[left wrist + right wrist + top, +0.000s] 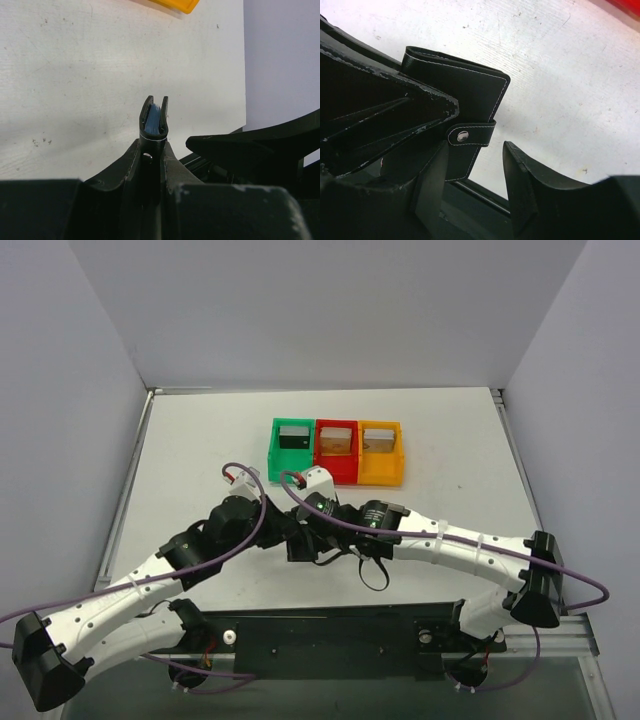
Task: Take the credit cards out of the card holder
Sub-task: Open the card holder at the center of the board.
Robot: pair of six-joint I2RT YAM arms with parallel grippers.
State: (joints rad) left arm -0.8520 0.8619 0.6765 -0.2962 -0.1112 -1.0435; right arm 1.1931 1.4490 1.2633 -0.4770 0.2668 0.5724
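Slippage is the main danger here. The small flat black leather card holder with white stitching [470,85] appears lifted off the white table [190,460], over the middle of its near half. It is well short of the green plastic bin [292,448], red plastic bin [337,450] and orange plastic bin [381,452] near the far edge. The left gripper [152,150] is clamped narrow on the holder's lower end. Blue edges of the credit cards [154,116] show between the two black sides. The right gripper [481,127] has its jaws apart and holds nothing: one finger lies by the holder's face, the other is clear of it.

The snap strap [470,135] with its metal stud seems wrapped across the holder's edge. If it is fastened, the cards probably cannot come out. If the right gripper closes on the leather instead of the cards, its pull could drag the holder out of the left grip. The left clamp may also pinch the cards, so they jam, or come out as one bundle and scatter on the table.
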